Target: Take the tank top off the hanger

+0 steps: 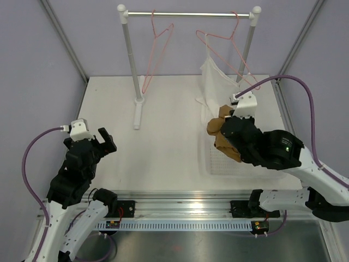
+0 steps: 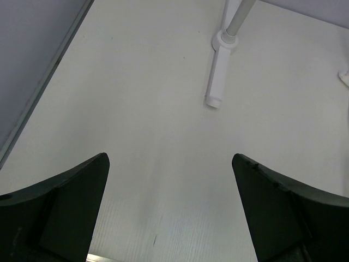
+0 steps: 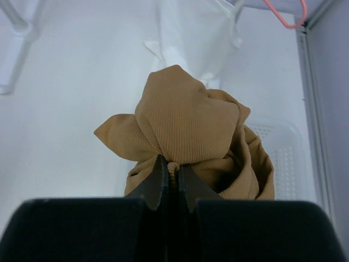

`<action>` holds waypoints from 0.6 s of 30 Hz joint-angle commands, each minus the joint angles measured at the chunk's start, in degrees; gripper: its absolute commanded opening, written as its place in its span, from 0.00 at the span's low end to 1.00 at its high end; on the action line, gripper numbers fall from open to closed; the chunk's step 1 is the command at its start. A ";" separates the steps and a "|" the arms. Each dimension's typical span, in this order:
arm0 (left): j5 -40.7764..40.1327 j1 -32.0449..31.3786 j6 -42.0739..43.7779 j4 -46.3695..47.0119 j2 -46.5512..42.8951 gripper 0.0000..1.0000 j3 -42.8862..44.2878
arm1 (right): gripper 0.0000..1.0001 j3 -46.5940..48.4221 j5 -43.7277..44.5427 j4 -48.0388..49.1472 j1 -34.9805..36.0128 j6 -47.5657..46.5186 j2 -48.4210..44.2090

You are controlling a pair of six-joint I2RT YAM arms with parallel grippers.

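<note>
Bare table [image 1: 163, 147] in the middle gives wide open passage. Rack post [image 1: 132, 65] and its foot [image 1: 137, 115] block far left-centre. White garment [image 1: 214, 82], bunched tank top [image 1: 221, 136] and mesh basket [image 1: 206, 164] crowd the right side.

Found the right tool [image 3: 170, 164] at bottom centre, dark fingers [image 3: 158, 185] pressed together on a small pinch of the tank top [image 3: 185, 114]. Noted tan ribbed fabric bunched into a rounded knot just above the fingertips, looser folds spilling left and lower right. Recorded a white garment [image 3: 191, 33] behind the bunch, at top centre. Spotted a short curve of pink wire [image 3: 272, 12] at the top right corner; unable to tell which hanger. Logged a white perforated basket [image 3: 289, 158] to the right, partly hidden by the fabric, resting on the white worktop [image 3: 65, 109]. Noted a white rack foot [image 3: 19, 38] at top left.
</note>
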 commanded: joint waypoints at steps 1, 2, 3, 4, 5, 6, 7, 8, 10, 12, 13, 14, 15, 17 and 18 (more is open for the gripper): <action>-0.47 0.38 0.56 2.62 1.12 0.99 0.06 | 0.00 -5.25 5.83 -6.95 -2.49 9.66 1.21; -0.38 0.38 0.56 2.62 1.12 0.99 0.06 | 0.00 -6.74 5.29 -5.82 -2.93 10.45 1.55; -0.38 0.38 0.56 2.62 1.20 0.99 0.06 | 0.00 -9.81 4.94 -5.11 -3.37 10.98 1.73; -0.38 0.38 0.64 2.62 1.29 0.99 0.06 | 0.00 -11.58 4.24 -4.23 -4.42 11.42 1.73; -0.38 0.38 0.56 2.62 1.29 0.99 0.06 | 0.00 -15.42 1.88 -1.35 -5.04 11.25 1.65; -0.21 0.38 0.56 2.62 1.20 0.99 0.06 | 0.00 -17.46 0.21 0.24 -5.83 11.16 1.39; -0.03 0.38 0.56 2.71 1.29 0.99 -0.03 | 0.00 -19.57 -3.38 1.91 -6.54 10.81 1.21; 0.14 0.38 0.73 2.88 1.20 0.99 -0.03 | 0.00 -23.33 -4.63 5.15 -8.37 10.72 0.60; 0.85 0.38 0.82 3.15 1.55 0.99 -0.12 | 0.00 -26.35 -7.62 7.80 -10.66 10.19 0.42; 0.94 0.82 0.82 3.06 1.99 0.99 0.06 | 0.00 -28.20 -9.48 9.83 -12.95 9.58 0.33; 1.11 1.00 0.82 2.97 2.34 0.99 0.14 | 0.03 -28.38 -9.39 10.10 -13.74 9.23 0.33; 1.29 1.26 0.82 3.06 2.43 0.99 0.23 | 0.04 -28.38 -9.39 10.88 -14.53 7.92 0.68; 1.72 1.87 0.82 3.06 2.43 0.99 0.15 | 0.04 -28.21 -9.39 11.33 -16.37 7.04 1.11; 2.25 2.49 1.00 3.23 2.17 0.99 0.14 | 0.07 -27.59 -10.26 12.73 -17.87 4.67 2.34; 2.60 3.01 1.00 3.24 2.08 0.99 0.06 | 0.13 -27.42 -10.96 13.17 -19.10 3.87 2.70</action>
